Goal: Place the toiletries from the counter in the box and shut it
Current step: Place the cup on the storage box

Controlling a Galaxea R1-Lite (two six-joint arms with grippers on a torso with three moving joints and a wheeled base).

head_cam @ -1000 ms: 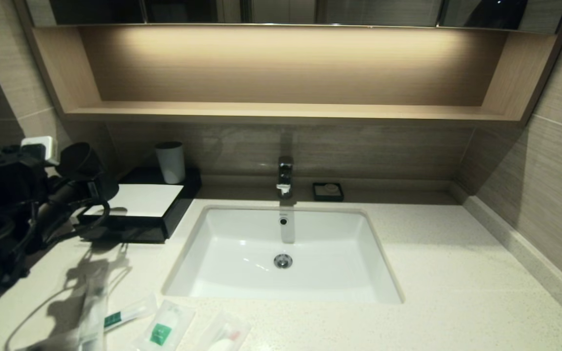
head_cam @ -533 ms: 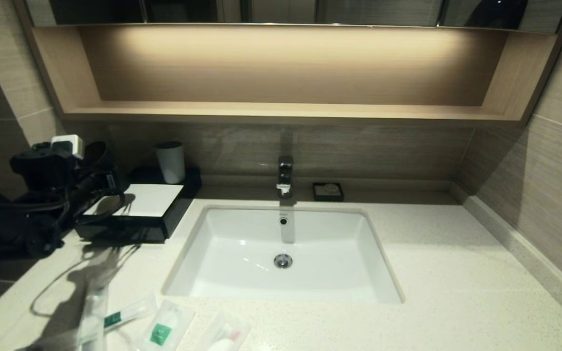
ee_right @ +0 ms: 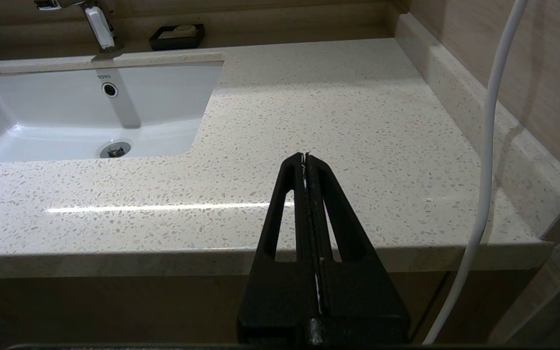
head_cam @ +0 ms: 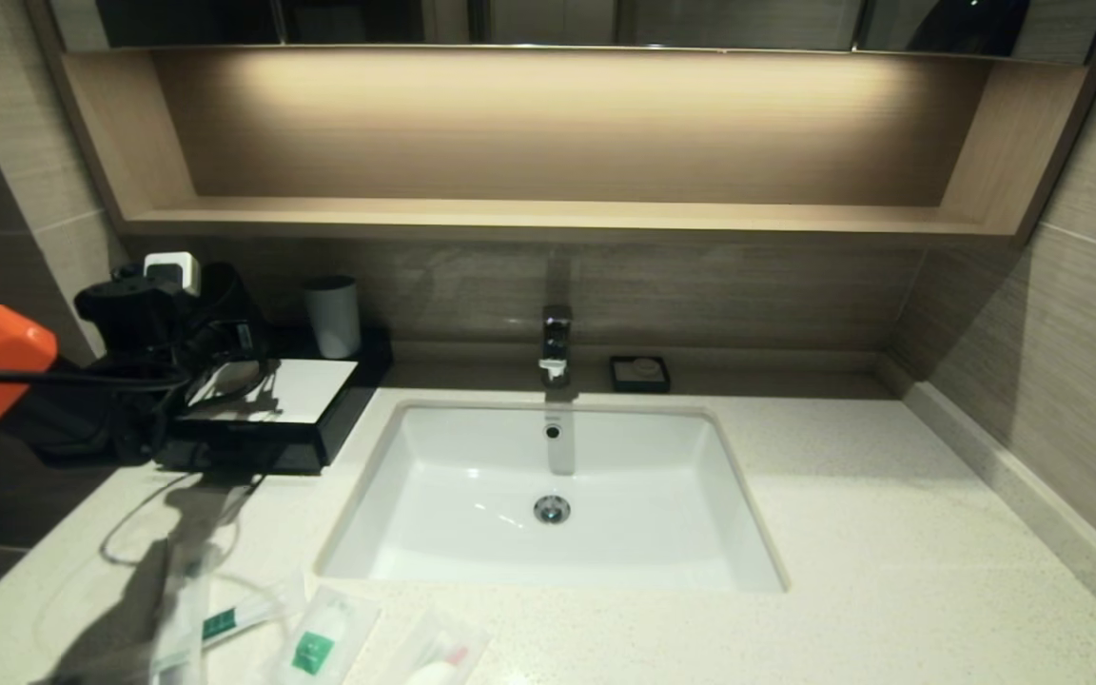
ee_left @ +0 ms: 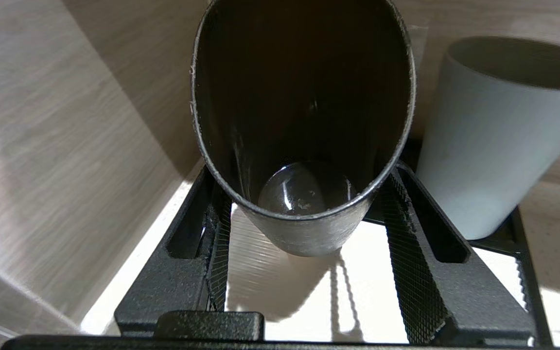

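The toiletries lie at the counter's (head_cam: 890, 533) front left: long toothbrush packs (head_cam: 183, 609), a sachet with a green label (head_cam: 318, 649) and a packet with a pink-red mark (head_cam: 443, 658). The black box (head_cam: 253, 455) with its white top panel (head_cam: 296, 388) stands left of the sink. My left gripper (head_cam: 225, 328) is over the box's top, shut on a tilted black tumbler (ee_left: 304, 121), which hangs just above the white panel (ee_left: 406, 291). My right gripper (ee_right: 305, 156) is shut and empty, over the counter's front right edge; it is out of the head view.
A white tumbler (head_cam: 333, 316) stands at the back of the box, right beside the black one (ee_left: 494, 136). The white sink (head_cam: 472, 533) and tap (head_cam: 556, 344) are in the middle, with a small black dish (head_cam: 639, 373) behind. A white cable (ee_right: 486, 146) hangs on the right.
My left arm has moved right and back, carrying the black tumbler from beside the box to over its white top. The toiletries and right gripper have not moved.
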